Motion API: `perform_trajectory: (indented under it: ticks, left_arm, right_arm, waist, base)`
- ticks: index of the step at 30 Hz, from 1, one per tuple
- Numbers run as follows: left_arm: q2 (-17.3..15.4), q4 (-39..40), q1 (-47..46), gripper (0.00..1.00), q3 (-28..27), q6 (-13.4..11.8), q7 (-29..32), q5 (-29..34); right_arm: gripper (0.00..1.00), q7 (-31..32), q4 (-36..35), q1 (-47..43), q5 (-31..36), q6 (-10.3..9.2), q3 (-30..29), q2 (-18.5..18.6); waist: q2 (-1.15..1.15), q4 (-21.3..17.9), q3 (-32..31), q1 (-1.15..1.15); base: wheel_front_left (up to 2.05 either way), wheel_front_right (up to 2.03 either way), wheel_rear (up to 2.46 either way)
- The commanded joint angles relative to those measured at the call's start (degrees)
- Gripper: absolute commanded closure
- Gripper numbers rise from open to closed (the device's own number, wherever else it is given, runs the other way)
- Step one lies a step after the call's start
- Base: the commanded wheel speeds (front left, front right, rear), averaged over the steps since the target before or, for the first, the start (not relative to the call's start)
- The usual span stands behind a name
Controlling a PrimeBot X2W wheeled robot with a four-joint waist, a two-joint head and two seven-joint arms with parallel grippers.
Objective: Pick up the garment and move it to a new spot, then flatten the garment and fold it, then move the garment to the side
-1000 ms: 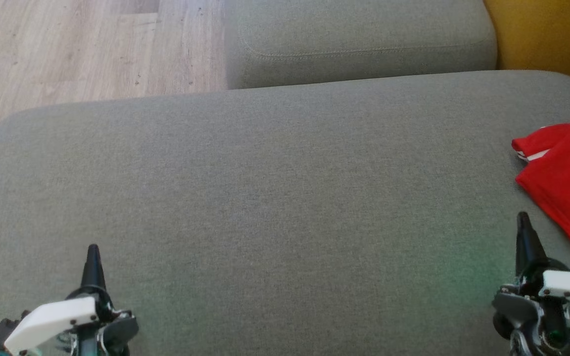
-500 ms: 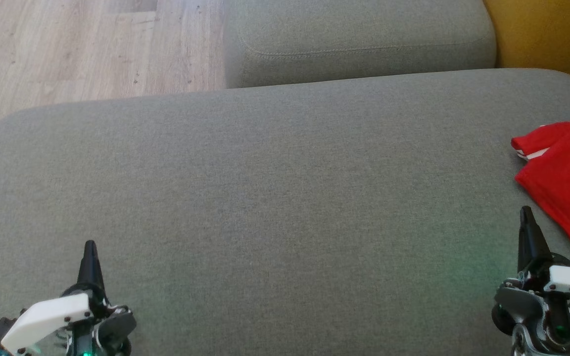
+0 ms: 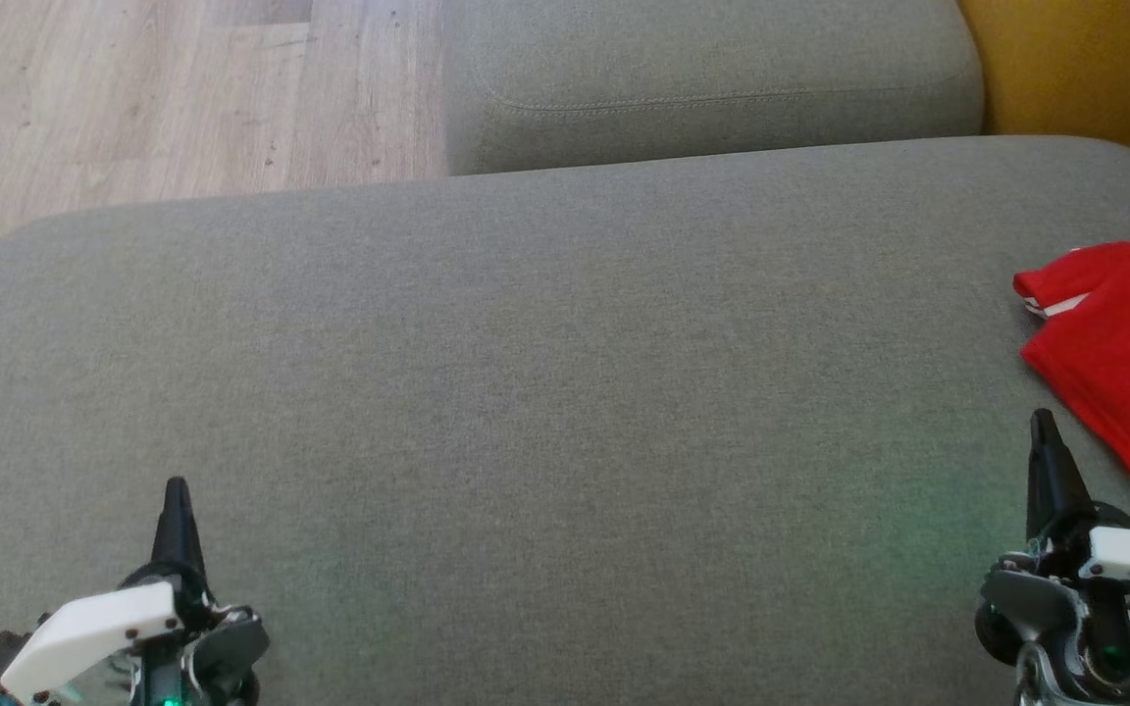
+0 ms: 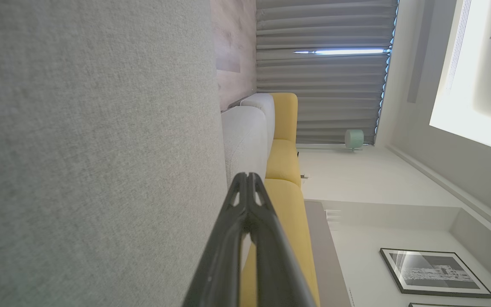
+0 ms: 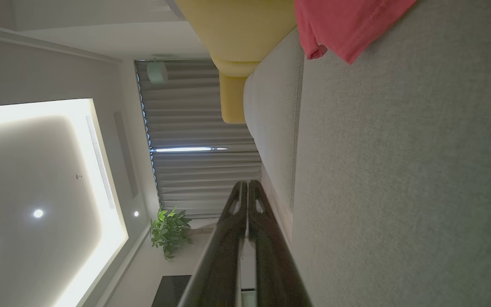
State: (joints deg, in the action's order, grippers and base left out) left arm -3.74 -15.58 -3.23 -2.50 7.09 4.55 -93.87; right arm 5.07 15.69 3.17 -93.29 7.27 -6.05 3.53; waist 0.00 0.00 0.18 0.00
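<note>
Cloth is what this job turns on: in the head view the red garment (image 3: 1119, 353) lies at the far right of the grey seat cushion (image 3: 565, 392), cut off by the picture's edge, stacked in flat layers with a white-striped trim at its upper left corner. The right gripper (image 3: 1044, 420) points up just beside the garment's near hem without touching it, its two dark fingers pressed together on nothing. The left gripper (image 3: 176, 487) sits well apart at the lower left, likewise pinched closed and empty. The left wrist view confirms that arm's fingertips meet in a single point over bare grey upholstery, with yellow sofa sections beyond. In the right wrist view the fingers also meet at the tips, and a corner of the garment's stitched hem shows at the top, resting on the grey cushion near a yellow one. I judge the garment light and limp: lifted from one point it would sag and its layers would slide apart, and on this woven fabric it should drag rather than glide. The best hold is probably a folded edge or the hemmed corner, pinching through every layer, ideally with one gripper at each end so the stack stays flat. Both pairs of fingers would need to spread first.
</note>
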Motion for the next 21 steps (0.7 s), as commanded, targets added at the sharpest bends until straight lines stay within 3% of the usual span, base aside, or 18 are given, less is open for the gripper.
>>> perform_trajectory:
  ticks: [1,21]
  left_arm:
    - [-0.39,1.62,-2.81,1.00,-2.29,0.40,0.54,0.26]
    - [-0.12,1.60,-2.84,1.00,-2.68,0.40,0.86,0.59]
  right_arm:
    - [1.00,0.27,-1.75,2.88,-0.06,0.22,0.95,0.38]
    - [1.00,0.54,-1.73,2.91,0.22,0.22,0.61,0.14]
  waist:
    - [0.00,0.00,0.00,0.00]
    - [0.00,0.00,0.00,0.00]
  base:
    - [0.00,0.00,0.00]
    - [0.00,0.00,0.00]
